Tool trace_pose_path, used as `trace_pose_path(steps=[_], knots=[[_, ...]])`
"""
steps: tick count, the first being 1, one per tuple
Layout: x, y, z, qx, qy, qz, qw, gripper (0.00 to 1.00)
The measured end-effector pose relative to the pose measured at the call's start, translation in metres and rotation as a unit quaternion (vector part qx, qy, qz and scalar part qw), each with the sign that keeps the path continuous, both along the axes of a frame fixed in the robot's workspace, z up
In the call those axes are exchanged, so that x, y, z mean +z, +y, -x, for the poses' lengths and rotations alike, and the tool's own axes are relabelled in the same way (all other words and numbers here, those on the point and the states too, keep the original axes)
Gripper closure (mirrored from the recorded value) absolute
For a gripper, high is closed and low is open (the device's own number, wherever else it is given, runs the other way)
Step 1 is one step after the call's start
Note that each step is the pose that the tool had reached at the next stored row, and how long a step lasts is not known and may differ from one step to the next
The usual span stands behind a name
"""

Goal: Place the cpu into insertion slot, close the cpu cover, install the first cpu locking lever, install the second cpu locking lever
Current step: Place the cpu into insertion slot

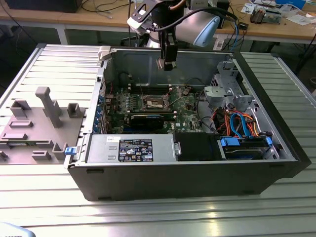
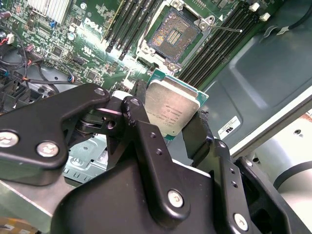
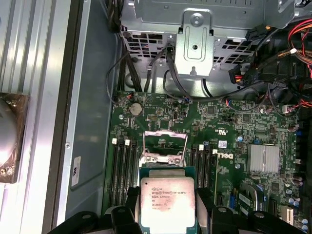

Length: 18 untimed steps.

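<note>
Ribbed metal benching (image 1: 148, 217) carries an open computer case (image 1: 197, 177) lying on its side, with a grey fixture tray (image 1: 34, 133) off to the exterior view's left. The arm's gripper (image 1: 168, 63) hangs above the case's open side, over the green motherboard (image 3: 229, 126).

Both wrist views show the fingers (image 2: 141, 122) clamped on two opposite edges of the cpu (image 2: 173, 109). Its pale metal top faces the cameras and its green rim shows past the finger edges. The chip is in the air, apart from the board.

The insertion slot (image 2: 178, 34) lies bare beyond it, the dark, gold-flecked contact field exposed between the banks of black memory slots. In the first wrist view the cpu cover (image 3: 165, 133) reads as a silvery frame tipped up off the socket rather than lying over it.

By these pictures the first step is in hand: the chip is carried but not seated, and cover and levers are not yet dealt with. Seating it appears to call for squaring the chip's edges with the socket rim and coming down level and centred, since a tilted or offset landing could foul the fine contacts. The grip would need to let go only once the chip rests flat inside the rim
</note>
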State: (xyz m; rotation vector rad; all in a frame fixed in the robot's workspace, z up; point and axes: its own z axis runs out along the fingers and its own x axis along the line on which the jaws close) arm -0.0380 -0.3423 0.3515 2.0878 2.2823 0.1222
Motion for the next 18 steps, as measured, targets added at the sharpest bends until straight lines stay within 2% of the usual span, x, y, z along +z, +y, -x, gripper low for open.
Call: trace_pose_path(steps=[10,18], knots=[[-0.0001,0.0000,0.0000,-0.004,0.0000,0.0000,0.99999,0.45],[-0.0003,0.0000,0.0000,-0.017,0.0000,0.0000,0.99985,0.45]])
